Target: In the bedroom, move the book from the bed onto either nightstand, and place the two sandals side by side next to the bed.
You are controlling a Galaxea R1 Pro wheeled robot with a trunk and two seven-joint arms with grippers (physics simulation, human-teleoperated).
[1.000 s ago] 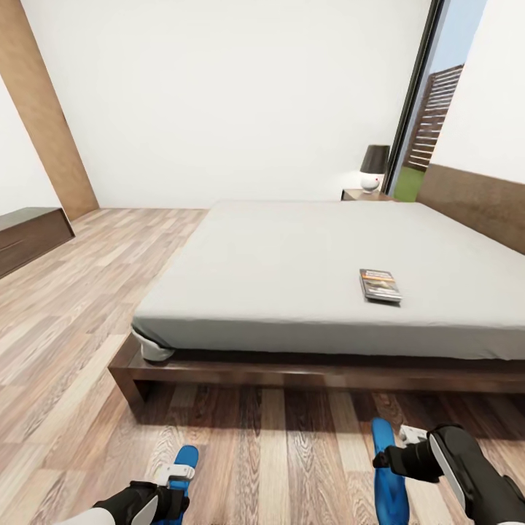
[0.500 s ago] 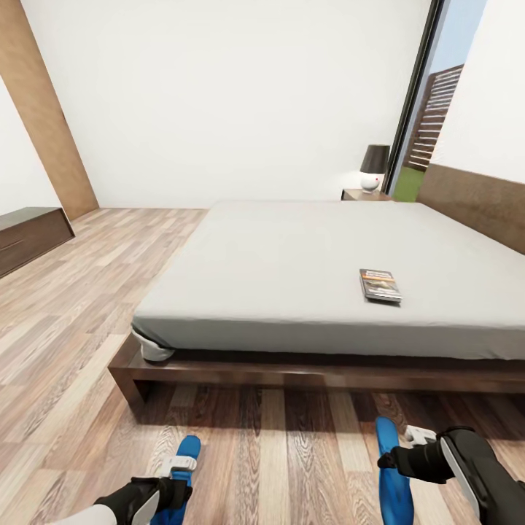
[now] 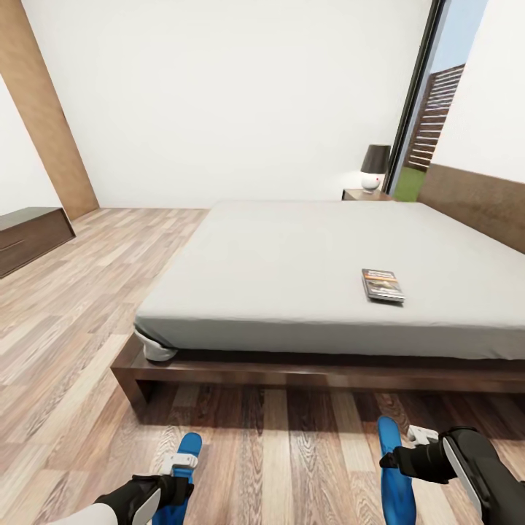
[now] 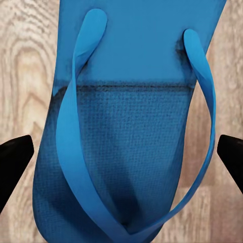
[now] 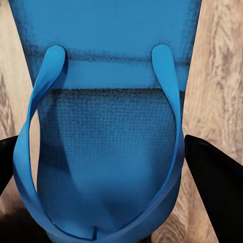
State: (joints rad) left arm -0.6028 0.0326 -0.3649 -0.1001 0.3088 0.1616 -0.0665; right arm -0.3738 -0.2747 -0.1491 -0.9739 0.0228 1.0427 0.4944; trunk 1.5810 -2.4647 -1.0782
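The left gripper [image 3: 177, 467] grips one blue sandal [image 4: 126, 126], its fingers [image 4: 12, 162] at the sole's edges; the right gripper [image 3: 408, 448] clasps the other sandal [image 3: 394, 474]. Both flip-flops show thin toe straps over wood-plank floor [image 3: 292, 452]. Both arms reach low before the bed [image 3: 321, 262], where the book [image 3: 382, 285] lies.

book [image 3: 382, 285] cover lettering — too small to read (orange band), no other text
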